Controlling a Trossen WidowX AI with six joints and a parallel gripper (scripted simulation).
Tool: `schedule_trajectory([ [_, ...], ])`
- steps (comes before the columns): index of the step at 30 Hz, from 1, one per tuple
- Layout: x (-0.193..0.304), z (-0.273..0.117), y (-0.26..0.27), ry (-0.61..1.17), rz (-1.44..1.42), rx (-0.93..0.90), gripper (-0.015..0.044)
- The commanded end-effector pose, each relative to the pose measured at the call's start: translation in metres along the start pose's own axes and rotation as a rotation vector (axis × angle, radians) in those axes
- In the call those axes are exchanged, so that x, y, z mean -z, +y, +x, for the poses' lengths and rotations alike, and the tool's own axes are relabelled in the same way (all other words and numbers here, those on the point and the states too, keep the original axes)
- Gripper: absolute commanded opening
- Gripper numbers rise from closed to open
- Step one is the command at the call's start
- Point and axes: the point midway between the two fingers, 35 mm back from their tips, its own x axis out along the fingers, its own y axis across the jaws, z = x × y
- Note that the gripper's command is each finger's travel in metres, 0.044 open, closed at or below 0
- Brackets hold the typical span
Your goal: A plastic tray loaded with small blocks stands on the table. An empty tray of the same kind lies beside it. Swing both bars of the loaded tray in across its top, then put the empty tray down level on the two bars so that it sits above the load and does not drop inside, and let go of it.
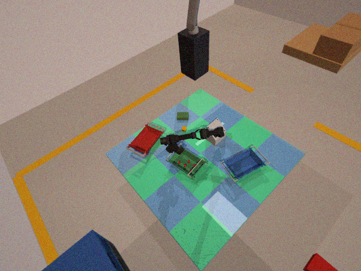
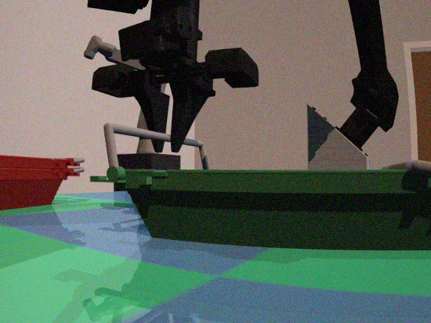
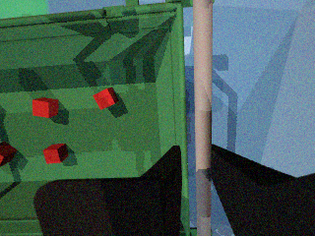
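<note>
Across the checkered tabletop [image 1: 250,129] [image 2: 215,299] [image 3: 256,49], inward from its left corner, sits the green tray [image 1: 179,167] [image 2: 278,175] [image 3: 182,123]. Our gripper [image 1: 180,151] [image 2: 167,151] [image 3: 192,151] stands slightly apart about its bar [image 2: 139,132] [image 3: 203,74], probably stiff, light, slippery; we'd push mid-span.

Top: high, distant, looking down; exterior: low, close, sideways; wrist: close, downward.

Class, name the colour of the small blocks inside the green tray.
The small blocks are red, clearest in the wrist view.
</note>
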Motion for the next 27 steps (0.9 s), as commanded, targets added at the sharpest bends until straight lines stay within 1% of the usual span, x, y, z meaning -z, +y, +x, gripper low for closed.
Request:
schedule_trajectory([
  [1, 0.000, 0.010, 0.019, 0.015, -0.003, -0.015, 0.0081],
  [9, 0.000, 0.028, 0.041, 0.015, -0.003, -0.018, 0.0081],
  [13, 0.000, 0.018, 0.039, 0.015, -0.003, -0.017, 0.0081],
  [19, -0.001, -0.016, 0.034, 0.016, -0.003, -0.015, 0.0081],
  [21, -0.001, -0.018, 0.034, 0.016, -0.003, -0.015, 0.0081],
  [22, -0.001, -0.008, 0.035, 0.011, 0.002, -0.019, 0.0081],
  [27, -0.001, -0.008, 0.035, 0.011, 0.002, -0.019, 0.0081],
])
